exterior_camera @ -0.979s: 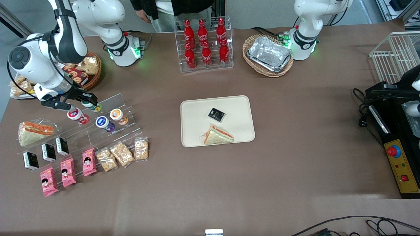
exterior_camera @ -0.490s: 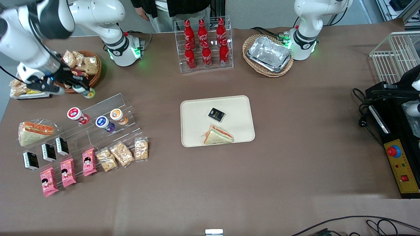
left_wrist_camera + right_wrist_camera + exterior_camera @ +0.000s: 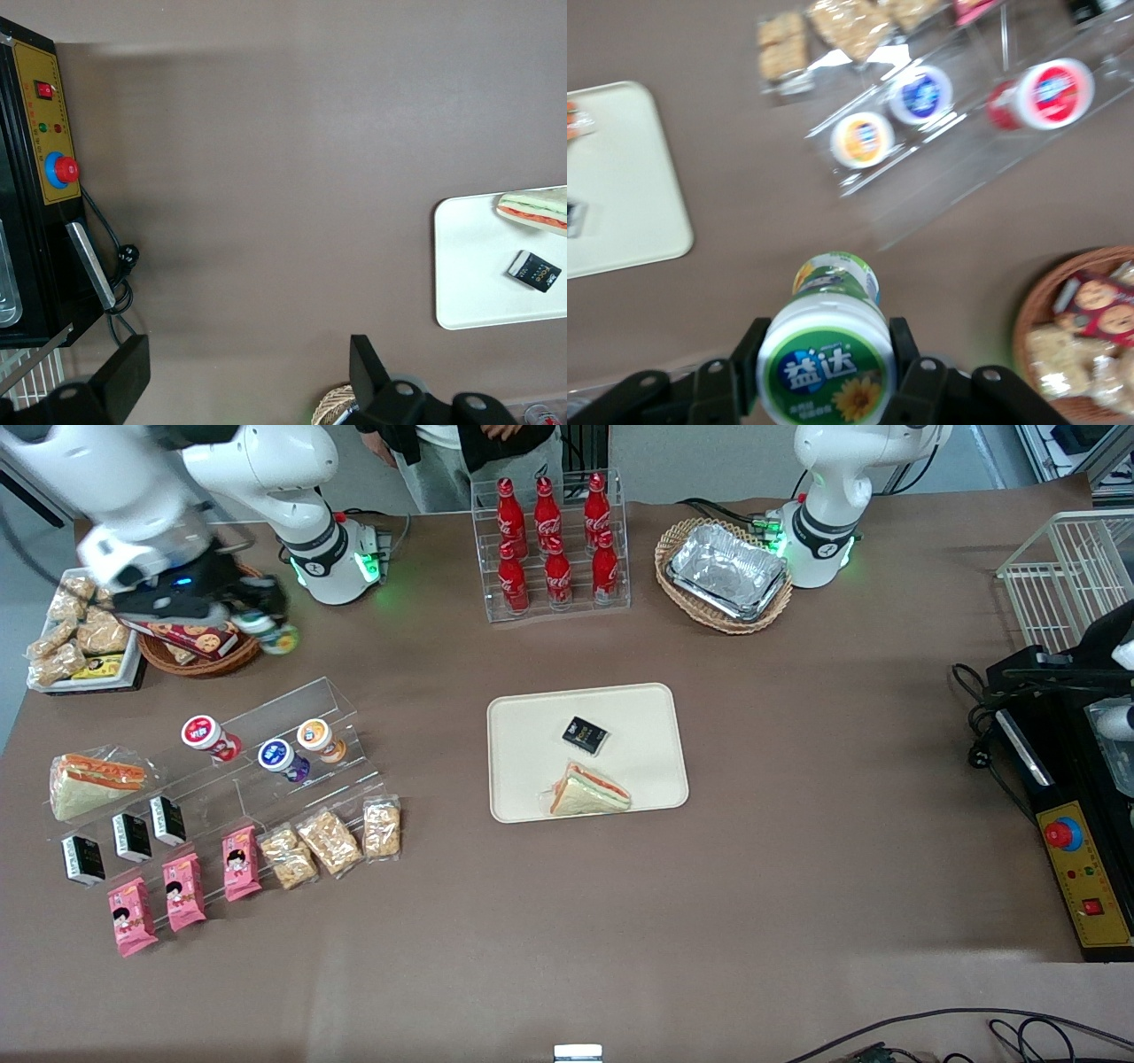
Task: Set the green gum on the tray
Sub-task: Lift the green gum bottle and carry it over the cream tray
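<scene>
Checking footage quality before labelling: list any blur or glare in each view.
Front view: the gripper with the green gum is smeared by motion; the tray is sharp. Right wrist view: the gum reads fairly clear, while the acrylic stand is blurred, with bright reflections. Left wrist view: evenly lit, no noticeable blur.

Brown worktop (image 3: 797, 797), cream tray (image 3: 523, 779) near its middle, clear stepped stand (image 3: 292, 700) and snack packets (image 3: 328, 841) toward the working arm's end, bottle rack (image 3: 549, 549), wicker basket (image 3: 722, 615) of foil trays, gripper (image 3: 266, 624) above the worktop clamping the green gum (image 3: 276, 634).
</scene>
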Robot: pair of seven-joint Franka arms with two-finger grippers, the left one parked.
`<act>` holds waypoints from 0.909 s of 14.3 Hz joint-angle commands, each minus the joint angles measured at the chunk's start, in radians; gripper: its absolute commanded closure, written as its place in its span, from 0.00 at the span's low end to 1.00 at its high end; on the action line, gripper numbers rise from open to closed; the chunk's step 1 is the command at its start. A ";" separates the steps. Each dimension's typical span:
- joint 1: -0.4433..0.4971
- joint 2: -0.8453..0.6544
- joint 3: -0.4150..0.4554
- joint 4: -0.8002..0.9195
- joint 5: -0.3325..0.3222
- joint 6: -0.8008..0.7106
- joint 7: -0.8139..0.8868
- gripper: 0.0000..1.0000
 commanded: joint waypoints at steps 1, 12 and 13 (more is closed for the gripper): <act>-0.003 0.090 0.205 0.068 0.065 0.043 0.205 0.74; 0.039 0.608 0.482 0.155 -0.072 0.482 0.512 0.75; 0.055 0.666 0.482 0.155 -0.129 0.522 0.558 0.74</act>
